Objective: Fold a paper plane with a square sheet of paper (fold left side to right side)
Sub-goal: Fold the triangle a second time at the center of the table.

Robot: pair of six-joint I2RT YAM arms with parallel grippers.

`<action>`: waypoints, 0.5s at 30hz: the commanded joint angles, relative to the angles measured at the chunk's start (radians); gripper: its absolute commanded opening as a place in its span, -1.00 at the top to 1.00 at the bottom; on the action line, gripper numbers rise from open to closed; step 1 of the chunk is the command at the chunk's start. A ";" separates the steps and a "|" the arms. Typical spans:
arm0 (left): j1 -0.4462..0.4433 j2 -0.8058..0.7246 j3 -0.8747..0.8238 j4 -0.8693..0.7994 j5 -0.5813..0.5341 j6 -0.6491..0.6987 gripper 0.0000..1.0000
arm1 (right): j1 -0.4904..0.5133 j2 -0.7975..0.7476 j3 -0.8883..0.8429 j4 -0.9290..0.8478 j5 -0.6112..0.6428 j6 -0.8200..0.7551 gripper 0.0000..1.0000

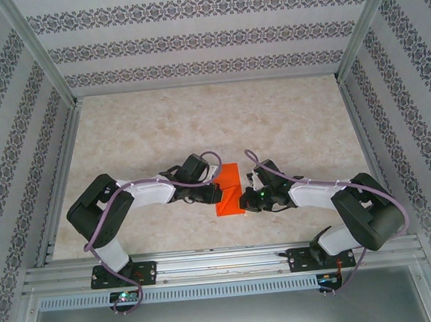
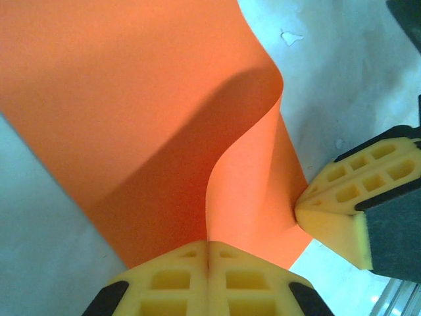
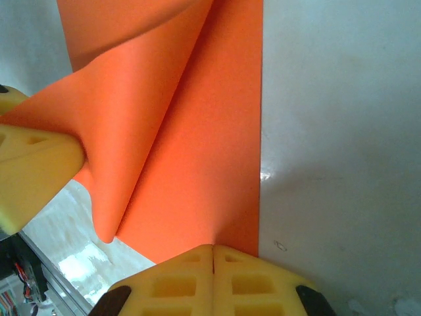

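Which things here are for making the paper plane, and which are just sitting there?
For the job: orange paper; left claw and right claw, both pinched shut on the paper's edges.

Just there: table, patterned walls, metal rail.

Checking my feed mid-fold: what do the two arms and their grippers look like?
Both the left arm and the right arm have white links, bulky black joints and a looping purple cable. The left gripper and the right gripper carry yellow wedge-shaped fingers with rectangular cut-outs and black bases.
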 commanded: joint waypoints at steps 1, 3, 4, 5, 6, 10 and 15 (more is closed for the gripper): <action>0.019 0.029 0.021 -0.052 -0.010 0.029 0.93 | 0.010 0.026 0.007 -0.070 0.032 -0.020 1.00; 0.019 0.039 0.024 -0.053 -0.010 0.030 0.93 | 0.009 0.025 0.010 -0.073 0.032 -0.021 1.00; 0.019 0.042 0.028 -0.052 -0.009 0.031 0.93 | 0.010 0.025 0.011 -0.074 0.031 -0.022 1.00; 0.019 0.045 0.030 -0.051 -0.010 0.030 0.93 | 0.009 0.026 0.011 -0.075 0.031 -0.022 1.00; 0.020 0.046 0.031 -0.049 -0.011 0.030 0.93 | 0.010 0.025 0.012 -0.076 0.031 -0.023 1.00; 0.022 0.041 0.036 -0.043 -0.011 0.029 0.93 | 0.009 0.025 0.015 -0.083 0.032 -0.025 1.00; 0.025 0.026 0.045 -0.052 -0.007 0.036 0.93 | 0.009 0.029 0.016 -0.084 0.035 -0.028 1.00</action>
